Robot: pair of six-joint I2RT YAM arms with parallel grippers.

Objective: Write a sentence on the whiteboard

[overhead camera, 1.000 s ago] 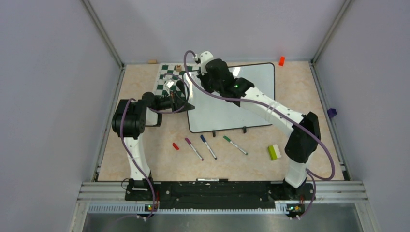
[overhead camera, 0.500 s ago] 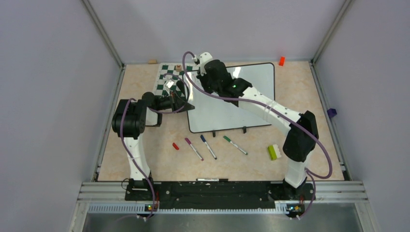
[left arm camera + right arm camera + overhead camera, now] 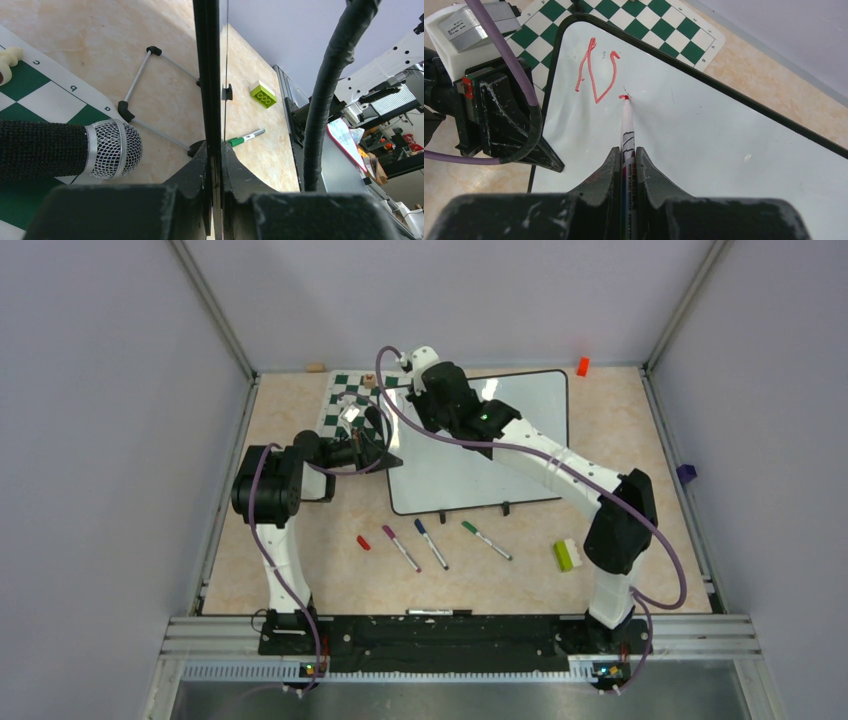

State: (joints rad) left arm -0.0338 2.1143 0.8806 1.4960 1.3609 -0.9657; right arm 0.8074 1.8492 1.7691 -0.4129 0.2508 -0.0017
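The whiteboard (image 3: 520, 430) sits toward the far edge of the tabletop. It looks stiff, light and glossy, so it probably skids under pen pressure and is best pinched at its thin frame. The left gripper (image 3: 214, 150) is clenched on its left edge. The right gripper (image 3: 626, 152) grasps a red marker (image 3: 626, 125), whose tip touches the board beside the sentence's (image 3: 596, 70) first letter.

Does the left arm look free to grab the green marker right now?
Probably not: the left pincer is shut on the whiteboard edge, so it must let go before reaching the green marker.
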